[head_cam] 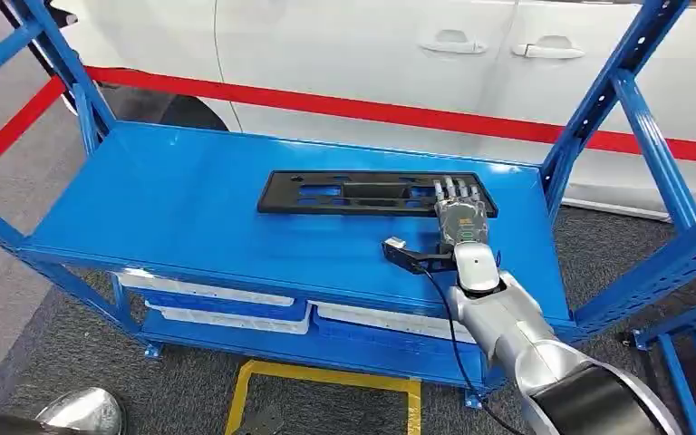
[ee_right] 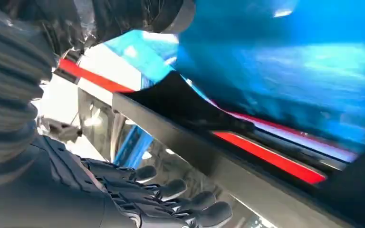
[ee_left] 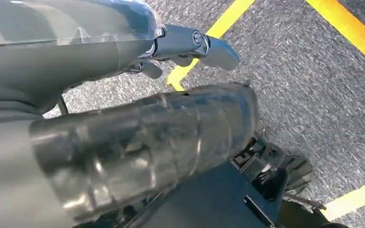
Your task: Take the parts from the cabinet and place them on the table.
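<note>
A long flat black plastic part [head_cam: 353, 192] with cut-outs lies on the top shelf of the blue cabinet [head_cam: 190, 208]. My right hand [head_cam: 459, 210] reaches over the part's right end, its fingers [head_cam: 453, 190] stretched straight across the top of it. In the right wrist view the part's edge [ee_right: 195, 114] runs between the thumb [ee_right: 171, 14] and the straight fingers [ee_right: 180, 199], with a gap on both sides. My left hand [ee_left: 142, 142] hangs low over the floor, its fingers showing beside the grey cover.
Blue uprights [head_cam: 634, 109] frame the cabinet at both ends. White and blue trays [head_cam: 227, 304] sit on the lower shelf. A white car stands right behind a strung red tape. Yellow tape [head_cam: 326, 381] marks the grey carpet in front.
</note>
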Robot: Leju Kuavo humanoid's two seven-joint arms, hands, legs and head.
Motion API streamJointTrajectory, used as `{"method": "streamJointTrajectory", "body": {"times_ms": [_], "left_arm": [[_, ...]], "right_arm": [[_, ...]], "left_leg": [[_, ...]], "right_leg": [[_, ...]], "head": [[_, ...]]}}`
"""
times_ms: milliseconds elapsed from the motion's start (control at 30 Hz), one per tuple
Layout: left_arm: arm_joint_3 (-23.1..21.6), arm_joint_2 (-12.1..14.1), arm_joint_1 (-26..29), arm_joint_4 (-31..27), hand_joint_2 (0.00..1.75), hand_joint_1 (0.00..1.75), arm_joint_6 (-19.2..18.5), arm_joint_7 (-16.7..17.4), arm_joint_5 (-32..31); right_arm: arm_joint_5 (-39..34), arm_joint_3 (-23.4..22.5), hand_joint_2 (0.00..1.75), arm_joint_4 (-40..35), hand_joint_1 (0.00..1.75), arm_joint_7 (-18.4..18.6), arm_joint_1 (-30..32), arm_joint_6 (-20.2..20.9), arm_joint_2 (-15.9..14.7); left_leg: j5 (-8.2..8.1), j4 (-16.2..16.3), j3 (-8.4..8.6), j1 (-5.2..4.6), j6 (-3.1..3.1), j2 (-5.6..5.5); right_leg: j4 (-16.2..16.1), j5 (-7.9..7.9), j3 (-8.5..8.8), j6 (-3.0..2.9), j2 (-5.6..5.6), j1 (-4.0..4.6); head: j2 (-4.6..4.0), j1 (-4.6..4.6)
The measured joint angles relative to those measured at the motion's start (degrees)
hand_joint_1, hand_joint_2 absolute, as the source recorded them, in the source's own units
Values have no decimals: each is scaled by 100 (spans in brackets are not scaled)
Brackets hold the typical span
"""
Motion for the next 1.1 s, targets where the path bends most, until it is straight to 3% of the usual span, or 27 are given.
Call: {"method": "streamJointTrajectory", "body": {"times_ms": [67, 133, 167, 200, 233, 267, 333, 367, 433, 467, 500, 533, 567, 600, 667, 700, 733, 767, 833, 867, 900, 1033, 1067, 1100], "left_arm": [[-15, -17, -7, 0, 0, 0, 0, -9, -2], [-24, -28, -8, 0, 0, 0, 0, -11, -9], [-26, -28, -4, 0, 0, 0, -2, -11, -13], [-28, -28, -1, 0, 0, 0, -7, -11, -15], [-31, -28, 0, 0, 0, 0, -11, -11, -15], [-35, -28, -1, 0, 0, 0, -15, -11, -15], [-55, -39, -6, 0, 0, 0, -17, -11, 2], [-68, -57, -7, 0, 0, 0, -15, -11, 4], [-81, -59, -24, 0, 0, 0, -15, -11, 20], [-90, -61, -22, 0, 0, 0, -18, -11, 20], [-101, -70, -18, -2, 0, 0, -17, -11, 20], [-107, -72, -20, -4, 0, 0, -17, -11, 20], [-111, -74, -24, -4, 0, 0, -17, -13, 20], [-118, -74, -26, -7, 0, 0, -17, -18, 20], [-122, -72, -9, -7, 0, 0, -17, -17, 24], [-127, -72, -2, -7, 0, 0, -18, -17, 24], [-129, -72, 1, -7, 0, 0, -17, -20, 24], [-133, -72, 1, -7, 0, 0, -17, -20, 26], [-140, -72, -4, -20, 0, 0, -17, -24, 35], [-144, -72, -8, -20, 0, 0, -17, -26, 37], [-151, -74, -15, -20, 0, 0, -17, -28, 39], [-164, -76, -7, -22, 0, 0, -17, -31, 42], [-166, -76, -9, -22, 0, 0, -17, -35, 42], [-166, -76, -16, -22, 0, 0, -17, -35, 42]], "right_arm": [[2, -7, 175, 11, 0, 26, 9, 15, -35], [11, -7, 175, 28, 0, 50, 33, 26, -63], [22, -7, 175, 37, 0, 57, 48, 24, -68], [37, -7, 175, 46, 0, 66, 57, 28, -77], [59, -7, 175, 52, 0, 70, 60, 44, -83], [92, -7, 175, 55, 0, 79, 52, 59, -92], [122, -7, 175, 55, 0, 92, 18, 61, -94], [125, -7, 175, 55, 0, 92, -2, 61, -94], [125, -7, 175, 52, 0, 92, -14, 57, -92], [125, -7, 175, 52, 150, 92, -14, 48, -94], [125, -7, 175, 52, 175, 92, -20, 37, -94], [125, -7, 175, 50, 175, 85, -21, 17, -92], [122, -9, 175, 52, 175, 72, -17, 17, -94], [120, -9, 175, 61, 175, 53, -12, 17, -103], [118, -9, 175, 77, 175, 9, 47, 15, -103], [118, -9, 175, 79, 175, 4, 76, 11, -103], [118, -11, 175, 83, 175, 4, 93, -2, -103], [120, -11, 175, 81, 175, 2, 91, -18, -103], [120, -20, 175, 81, 175, -9, 79, -26, -103], [122, -24, 175, 81, 175, -11, 74, -31, -103], [122, -35, 175, 81, 175, -11, 63, -33, -107], [127, -63, 175, 79, 175, -15, 42, -44, -107], [127, -72, 175, 81, 175, -18, 34, -46, -109], [129, -83, 175, 81, 175, -20, 31, -50, -107]], "left_leg": [[46, -69, 32, 19, 83, 13], [45, -67, 17, 7, 122, 19], [42, -66, 17, -4, 127, 22], [39, -62, 19, -11, 129, 21], [34, -62, 29, -15, 136, 18], [26, -59, 46, -17, 133, 9], [-7, -41, 80, -24, 108, 0], [-24, -28, 75, -36, 90, 0], [-40, -9, 50, -56, 35, -4], [-37, -27, 63, -43, 7, -4], [-36, -38, 76, -45, -24, -4], [-79, -5, 50, -51, -52, -1], [-187, 134, 14, -46, -79, 3], [-387, 464, -136, -36, -102, 3], [-832, 1478, -624, -4, -154, 5], [-887, 1774, -782, -3, -168, 5], [-800, 1784, -813, 2, -175, 6], [-589, 1513, -707, 8, -174, 9], [-32, 457, -203, 22, -157, 18], [6, 53, -40, 26, -143, 32], [-9, 4, -1, -15, -105, 19], [34, -26, 7, -2, 48, 5], [52, -51, 20, 10, 85, 13], [54, -54, 12, 10, 123, 18]], "right_leg": [[238, -195, -108, 27, -12, -21], [1153, -669, -545, 58, -11, -20], [1605, -828, -767, 67, -11, -20], [1843, -863, -891, 68, -12, -20], [1797, -745, -890, 59, -12, -20], [1425, -484, -713, 38, -12, -18], [388, 13, -197, -35, -12, -4], [63, -5, -52, -78, -12, 23], [25, -7, -28, -83, -18, 51], [35, -16, -29, -101, -14, 64], [16, -5, -21, -130, -13, 63], [-46, 30, 18, -175, -30, -17], [-63, 32, 35, -207, -38, -16], [-63, 29, 30, -233, -45, -19], [-59, 27, 20, -237, -44, -14], [-54, 24, 19, -237, -42, -15], [-52, 21, 23, -234, -39, -17], [-46, 14, 30, -225, -35, -20], [-27, -12, 59, -186, -31, -26], [-14, -31, 56, -154, -31, -18], [21, -40, 31, -121, -20, 23], [-23, -30, 45, 9, -16, 13], [96, -128, 15, 25, -23, -10], [406, -339, -131, 36, -27, -6]], "head": [[0, 7], [0, 7], [0, 2], [0, 4], [0, 4], [0, 2], [0, 2], [0, 7], [0, 4], [0, 2], [0, 2], [0, 2], [0, 2], [0, -4], [0, -2], [0, -4], [0, -2], [0, -4], [0, -4], [0, -2], [0, -4], [0, 4], [0, 4], [0, 7]]}}
